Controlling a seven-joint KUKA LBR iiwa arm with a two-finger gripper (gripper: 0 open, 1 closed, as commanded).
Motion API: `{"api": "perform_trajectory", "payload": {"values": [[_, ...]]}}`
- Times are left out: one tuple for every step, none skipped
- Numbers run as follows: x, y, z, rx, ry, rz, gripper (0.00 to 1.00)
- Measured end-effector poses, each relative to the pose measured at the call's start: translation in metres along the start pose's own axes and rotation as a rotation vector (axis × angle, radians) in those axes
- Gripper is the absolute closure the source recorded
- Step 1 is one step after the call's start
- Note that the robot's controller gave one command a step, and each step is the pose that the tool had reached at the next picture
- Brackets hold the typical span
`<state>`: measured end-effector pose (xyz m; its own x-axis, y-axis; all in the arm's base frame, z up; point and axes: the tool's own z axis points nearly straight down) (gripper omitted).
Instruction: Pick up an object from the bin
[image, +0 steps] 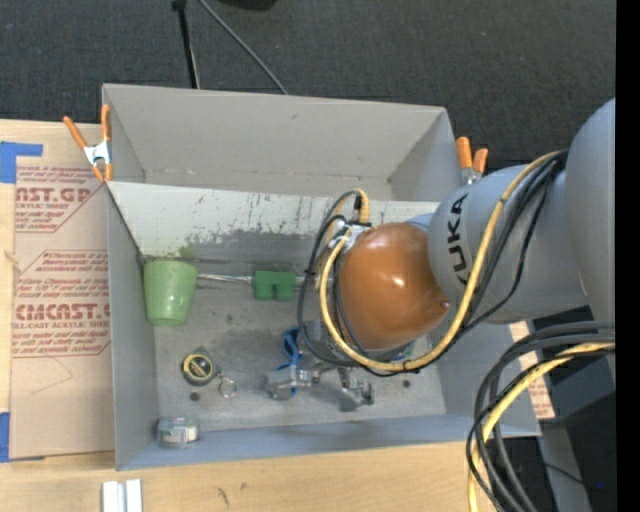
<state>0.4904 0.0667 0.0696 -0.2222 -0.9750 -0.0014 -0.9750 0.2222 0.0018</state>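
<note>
My gripper (318, 385) hangs below the orange dome at the bin's near middle, low over the floor. Its two metal fingertips (284, 384) stand apart, open, with bare floor between them. A small blue thing (291, 345) lies just behind the left fingertip, partly hidden by the dome and cables. A green block on a thin metal rod (272, 285) lies further back, to the left of the dome.
A pale green cup (169, 290) lies on its side by the left wall. A round black and gold piece (198, 367), a small silver bit (228, 386) and a grey cap (177, 431) sit at the near left. The arm covers the bin's right side.
</note>
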Motion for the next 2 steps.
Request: {"api": "perform_trajectory", "payload": {"values": [[-0.0364,-0.0499,-0.0106,0.006,-0.005,-0.038,0.00],[-0.0346,-0.0479,-0.0096,0.001,-0.002,-0.037,1.00]]}}
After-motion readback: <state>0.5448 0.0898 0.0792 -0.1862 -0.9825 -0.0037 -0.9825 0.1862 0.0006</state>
